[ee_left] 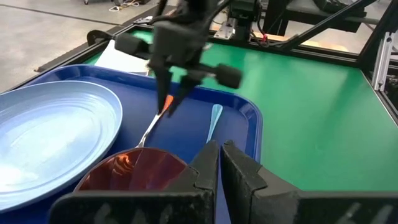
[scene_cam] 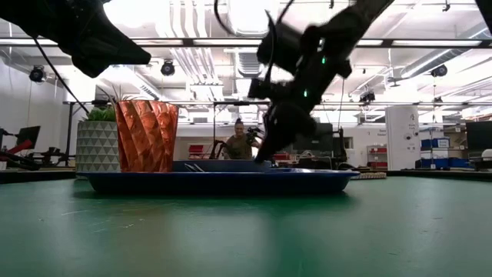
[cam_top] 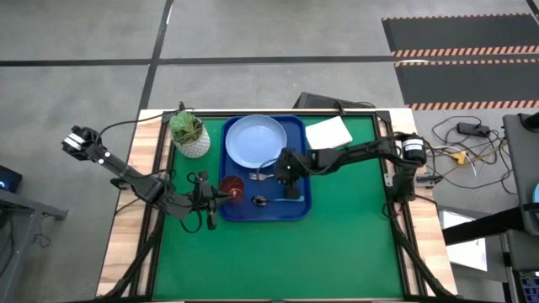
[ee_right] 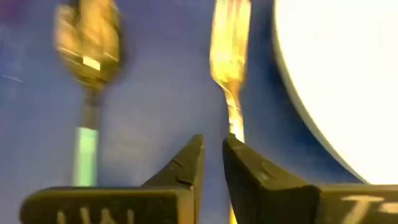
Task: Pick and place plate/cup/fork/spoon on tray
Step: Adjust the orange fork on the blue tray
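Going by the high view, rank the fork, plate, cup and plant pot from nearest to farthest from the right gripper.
1. The fork, at the right gripper, on the tray.
2. The plate, at the tray's far end.
3. The cup, near the tray's left edge.
4. The plant pot, off the tray.

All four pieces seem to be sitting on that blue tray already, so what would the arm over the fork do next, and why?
Probably lift away. The right hand has its fingers apart over the orange-pink handle of the small silver-tined fork, whose tines already lie on the deep-blue plastic tray, between the pale-blue round plate and the blue-handled spoon. The red-brown cup stands there too, with the left hand shut beside it.
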{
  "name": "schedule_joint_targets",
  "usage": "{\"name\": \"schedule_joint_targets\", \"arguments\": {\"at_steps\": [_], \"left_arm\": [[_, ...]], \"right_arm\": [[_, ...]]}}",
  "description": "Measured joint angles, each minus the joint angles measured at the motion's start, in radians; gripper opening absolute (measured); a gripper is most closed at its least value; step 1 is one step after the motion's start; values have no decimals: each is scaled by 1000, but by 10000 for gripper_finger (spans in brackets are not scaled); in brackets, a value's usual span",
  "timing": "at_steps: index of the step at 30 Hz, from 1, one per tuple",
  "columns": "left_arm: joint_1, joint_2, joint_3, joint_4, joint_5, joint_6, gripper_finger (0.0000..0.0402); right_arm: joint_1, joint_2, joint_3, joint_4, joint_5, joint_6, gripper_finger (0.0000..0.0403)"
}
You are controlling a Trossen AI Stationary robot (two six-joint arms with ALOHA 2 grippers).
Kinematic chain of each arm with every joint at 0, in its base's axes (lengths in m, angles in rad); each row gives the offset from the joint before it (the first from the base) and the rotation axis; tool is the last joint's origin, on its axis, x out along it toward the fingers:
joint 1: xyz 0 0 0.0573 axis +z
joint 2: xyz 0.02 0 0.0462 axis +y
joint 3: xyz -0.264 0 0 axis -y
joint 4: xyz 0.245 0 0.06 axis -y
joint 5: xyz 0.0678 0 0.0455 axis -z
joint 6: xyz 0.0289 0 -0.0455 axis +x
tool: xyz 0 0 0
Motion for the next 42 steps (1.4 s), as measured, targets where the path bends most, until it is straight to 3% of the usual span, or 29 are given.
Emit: {"name": "schedule_joint_targets", "arguments": {"at_steps": [6,10,21,28,33,42], "left_arm": [[0,0,0,2,-3,21,0],[1,0,0,2,-4,22,0],[1,2,0,5,-6,22,0],[1,2,0,3,-6,22,0],[1,2,0,1,-6,22,0],[1,2,0,0,-6,22,0]], "right_arm": [[-73,34,-42,60,-75,-23,16],[-95,38,-45,57,-115,-28,19],[-102,38,-47,140,-151,-28,112],[-102,38,-91,231,-151,-33,138],[-102,38,-160,346,-150,-34,132],[-105,38,-244,477,-150,-2,87]]}}
